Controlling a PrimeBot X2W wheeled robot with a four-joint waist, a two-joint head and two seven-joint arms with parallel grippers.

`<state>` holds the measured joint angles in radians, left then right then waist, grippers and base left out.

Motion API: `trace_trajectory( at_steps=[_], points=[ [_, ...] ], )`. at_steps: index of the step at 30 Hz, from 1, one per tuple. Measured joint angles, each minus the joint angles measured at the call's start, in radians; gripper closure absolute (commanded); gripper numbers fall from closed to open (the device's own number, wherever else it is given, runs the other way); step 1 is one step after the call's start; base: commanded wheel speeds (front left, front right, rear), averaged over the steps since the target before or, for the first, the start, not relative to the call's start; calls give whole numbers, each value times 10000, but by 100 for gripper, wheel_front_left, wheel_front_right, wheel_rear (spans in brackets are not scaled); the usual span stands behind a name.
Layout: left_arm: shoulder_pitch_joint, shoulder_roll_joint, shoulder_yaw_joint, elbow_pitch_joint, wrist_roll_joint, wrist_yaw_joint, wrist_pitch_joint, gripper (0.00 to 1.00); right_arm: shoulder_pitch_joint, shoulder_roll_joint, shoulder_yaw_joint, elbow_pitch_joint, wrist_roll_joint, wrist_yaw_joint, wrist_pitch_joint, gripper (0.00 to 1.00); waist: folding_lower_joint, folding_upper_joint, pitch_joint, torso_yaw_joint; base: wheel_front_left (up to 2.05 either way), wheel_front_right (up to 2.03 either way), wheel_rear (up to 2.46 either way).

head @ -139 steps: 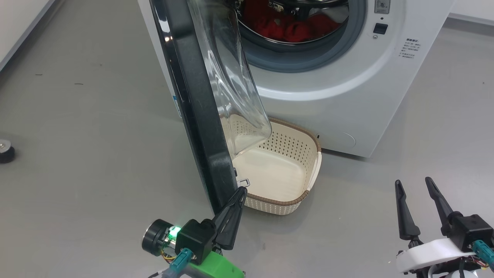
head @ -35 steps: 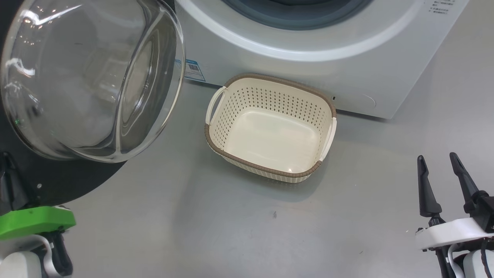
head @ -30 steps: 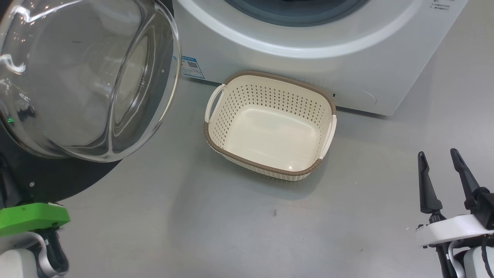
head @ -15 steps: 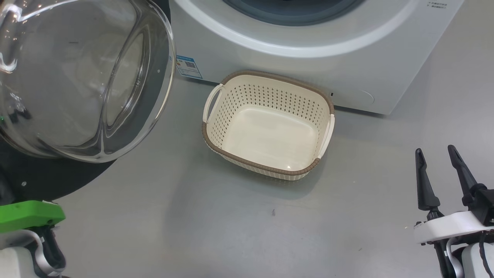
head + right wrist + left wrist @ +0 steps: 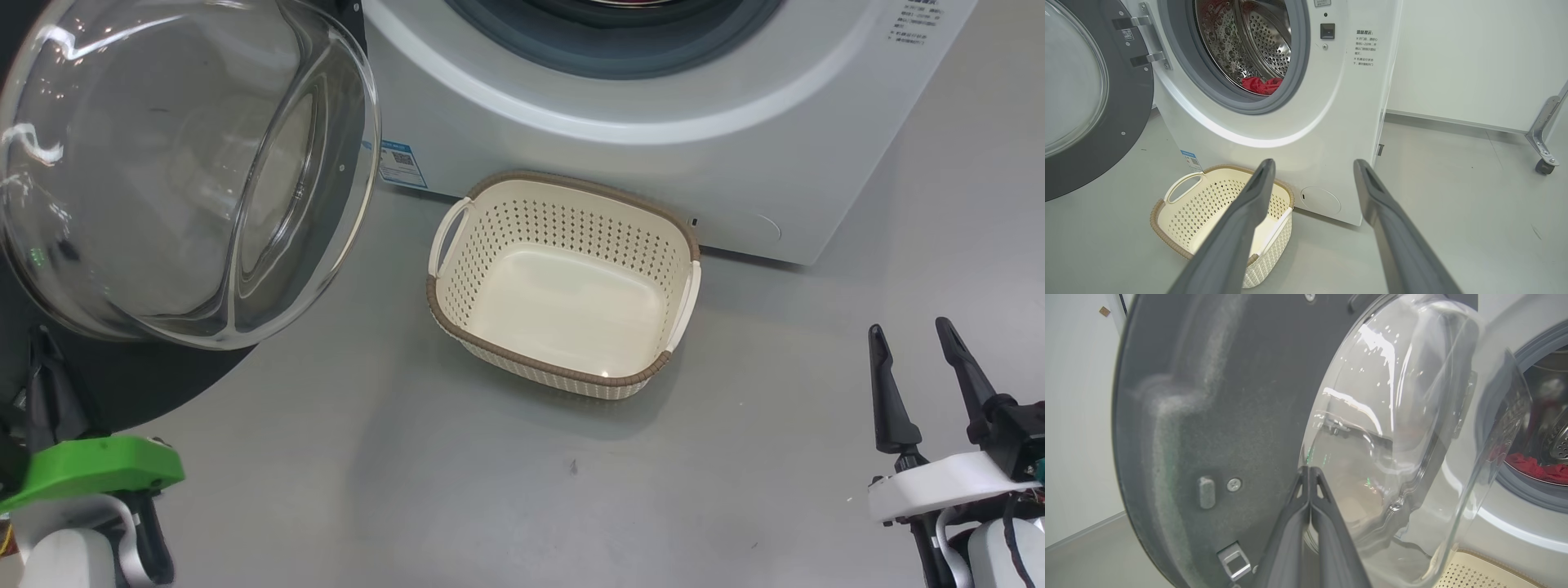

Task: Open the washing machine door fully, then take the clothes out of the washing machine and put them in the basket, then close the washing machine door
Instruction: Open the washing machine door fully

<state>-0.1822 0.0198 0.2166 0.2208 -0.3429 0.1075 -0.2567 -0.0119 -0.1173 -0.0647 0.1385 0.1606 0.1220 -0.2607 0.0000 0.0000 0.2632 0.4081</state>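
The washing machine door (image 5: 180,163) stands swung wide to the left, its glass bowl bulging toward me. My left gripper (image 5: 37,336) is shut and empty, its fingertips (image 5: 1309,470) close to the door's dark inner face (image 5: 1208,396) beside the bowl. The white washing machine (image 5: 653,147) has its opening bare, and red clothes (image 5: 1260,85) lie in the steel drum. The cream basket (image 5: 571,224) sits empty on the floor against the machine's front. My right gripper (image 5: 909,325) hovers open and empty at the lower right, its fingers (image 5: 1249,204) framing the basket (image 5: 1208,200) and the machine (image 5: 1331,122).
Grey floor (image 5: 490,490) stretches between the basket and both arms. A blue label sticker (image 5: 397,163) marks the machine's lower left. In the right wrist view a white wall (image 5: 1474,61) and a wheeled metal leg (image 5: 1543,139) stand right of the machine.
The door went from edge-on to wide open at the left, with my shut left gripper following its lower rim. In the last second the head camera shifted slightly. The right gripper stayed open.
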Motion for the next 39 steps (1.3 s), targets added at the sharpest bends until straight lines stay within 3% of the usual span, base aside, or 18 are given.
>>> trace_trajectory(
  at_steps=[6, 21, 31, 32, 34, 36, 37, 38, 39],
  points=[
    [513, 6, -499, -355, 86, 0, 0, 100, 30, 104, 61, 127, 19, 0, 0, 0, 0, 0, -282, 2, 0, 0, 0],
    [1487, 67, -3020, -700, -165, -194, 0, 100, 374, 341, 196, 263, 58, 0, 0, 0, 0, 0, -902, 3, 0, 0, 0],
    [1685, 148, -4650, -744, -88, -773, 0, 100, 420, 499, 372, 236, 59, 0, 0, 0, 0, 0, -1103, -492, 0, 0, 0],
    [1686, 151, -4832, -688, -67, -871, 0, 97, 420, 516, 374, 234, 59, 0, 0, 0, 0, 0, -1117, -561, 0, 0, 0],
    [1674, 151, -4991, -669, -54, -872, 0, 68, 420, 531, 376, 222, 59, 0, 0, 0, 0, 0, -1146, -707, 0, 0, 0],
    [1668, 173, -5122, -579, 13, -949, 0, 56, 420, 545, 372, 205, 59, 0, 0, 0, 0, 0, -1171, -860, 0, 0, 0],
    [1651, 178, -5173, -550, 25, -951, 0, 24, 419, 554, 391, 192, 59, 0, 0, 0, -1, 0, -1196, -1020, 0, 0, 0],
    [1642, 178, -5210, -508, 86, -951, 0, 5, 420, 562, 391, 190, 59, 0, 0, 0, 0, 0, -1208, -1102, 0, 0, 0],
    [1639, 178, -5225, -477, 140, -947, 0, 0, 420, 568, 391, 180, 59, 0, 0, 0, 0, 0, -1220, -1187, 0, 0, 0]
  ],
)
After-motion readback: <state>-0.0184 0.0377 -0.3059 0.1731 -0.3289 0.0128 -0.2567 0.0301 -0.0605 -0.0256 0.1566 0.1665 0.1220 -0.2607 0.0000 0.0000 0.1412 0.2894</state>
